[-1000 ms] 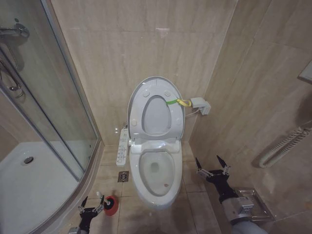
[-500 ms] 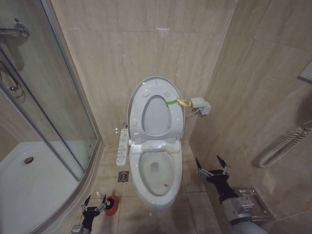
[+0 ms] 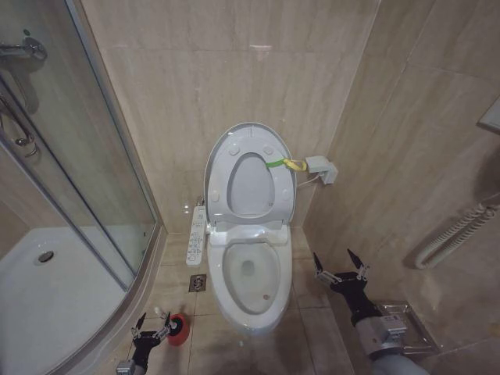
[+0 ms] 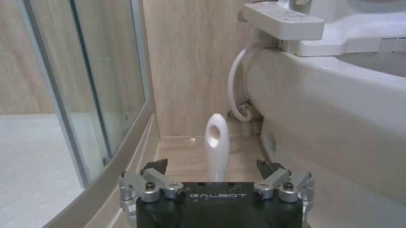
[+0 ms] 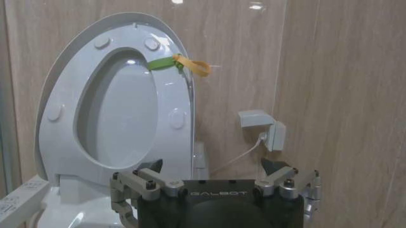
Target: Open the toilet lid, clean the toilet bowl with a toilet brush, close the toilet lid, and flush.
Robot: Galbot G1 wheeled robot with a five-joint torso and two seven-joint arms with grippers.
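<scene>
**Lid up, brush not yet in hand**

The toilet lid (image 3: 250, 181) stands raised against the wall with the seat ring up in front of it, so the opening step looks done. The toilet bowl (image 3: 251, 275) lies exposed. Scrubbing, closing and flushing are all left, as far as can be judged.

The left gripper (image 3: 152, 327) is low by the floor, its jaws spread wide and holding nothing. The toilet brush (image 3: 176, 329) stands in its red base just beyond and slightly to the bowl side of them. In the left wrist view its pale looped handle (image 4: 216, 145) rises upright between the two open fingertips, close ahead of them but not touched.

The right gripper (image 3: 339, 270) hangs beside the bowl, on its right side, jaws also wide apart and empty. The lid's green-and-yellow strap (image 5: 177, 64) sits well above and beyond it.

Against the picture a second ago, the left gripper has crept a little nearer the brush and now lines up with the handle. The right gripper, lid and bowl are unchanged.
</scene>
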